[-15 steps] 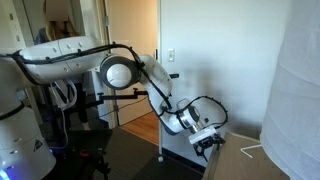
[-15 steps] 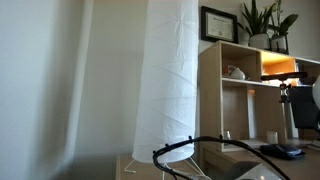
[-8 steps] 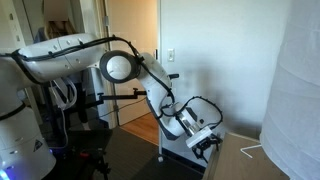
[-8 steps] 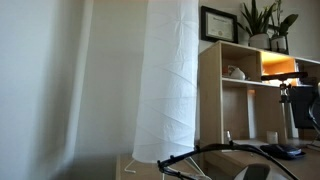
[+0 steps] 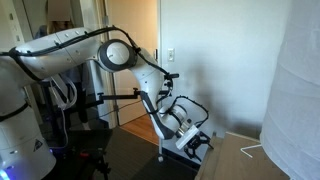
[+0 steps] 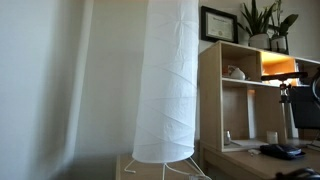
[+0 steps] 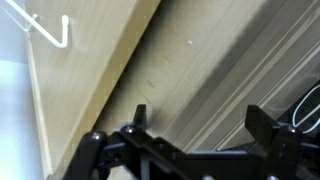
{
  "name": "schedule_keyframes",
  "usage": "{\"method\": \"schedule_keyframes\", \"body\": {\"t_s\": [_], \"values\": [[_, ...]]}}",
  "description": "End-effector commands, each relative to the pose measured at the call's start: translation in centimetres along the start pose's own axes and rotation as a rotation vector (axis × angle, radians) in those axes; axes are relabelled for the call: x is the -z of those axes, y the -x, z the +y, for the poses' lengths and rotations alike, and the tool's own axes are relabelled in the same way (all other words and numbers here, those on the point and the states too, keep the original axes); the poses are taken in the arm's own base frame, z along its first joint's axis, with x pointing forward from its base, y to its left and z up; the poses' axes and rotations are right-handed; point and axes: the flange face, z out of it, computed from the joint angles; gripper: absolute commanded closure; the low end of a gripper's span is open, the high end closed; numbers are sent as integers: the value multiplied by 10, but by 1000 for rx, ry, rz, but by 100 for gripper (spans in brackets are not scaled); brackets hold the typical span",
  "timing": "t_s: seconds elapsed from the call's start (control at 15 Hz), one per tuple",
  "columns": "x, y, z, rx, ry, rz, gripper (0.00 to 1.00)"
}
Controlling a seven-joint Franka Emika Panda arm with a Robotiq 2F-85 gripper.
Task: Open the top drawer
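Note:
In an exterior view my gripper [image 5: 196, 146] hangs low at the front edge of a light wooden cabinet [image 5: 245, 165], just below the level of its top. The wrist view shows my gripper [image 7: 198, 112] open, both dark fingers spread with nothing between them. Behind them runs the cabinet's pale wooden edge [image 7: 90, 90] and a darker grooved surface [image 7: 210, 60]. I cannot make out the top drawer or a handle in any view.
A tall white paper lamp [image 5: 298, 85] [image 6: 168, 80] stands on the cabinet top. A white cable [image 7: 48, 28] lies on the wood. A wooden shelf unit [image 6: 240, 95] with plants stands behind. A doorway [image 5: 130, 60] opens behind the arm.
The arm has moved the gripper slightly left, still at the cabinet's front edge. The black cable has sunk almost out of the other exterior view.

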Motion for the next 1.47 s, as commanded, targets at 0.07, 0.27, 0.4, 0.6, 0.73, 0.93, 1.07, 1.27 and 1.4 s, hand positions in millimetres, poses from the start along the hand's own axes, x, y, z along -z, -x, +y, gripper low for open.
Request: {"method": "schedule_keyframes", "body": {"t_s": [0.07,0.27,0.4,0.6,0.73,0.93,1.07,1.27,1.4], "values": [[35,9,-46,15,49,1,0],[48,-1,-63,30,88,-10,0],[50,-4,-75,34,84,-35,0],[48,-5,-86,22,83,-79,0],[46,-3,-90,17,89,-101,0],[48,-11,-74,-9,121,-98,0],[48,-10,-75,-9,121,-100,0],[48,-10,-75,-10,121,-101,0],[48,-10,-75,-10,121,-101,0]]}}
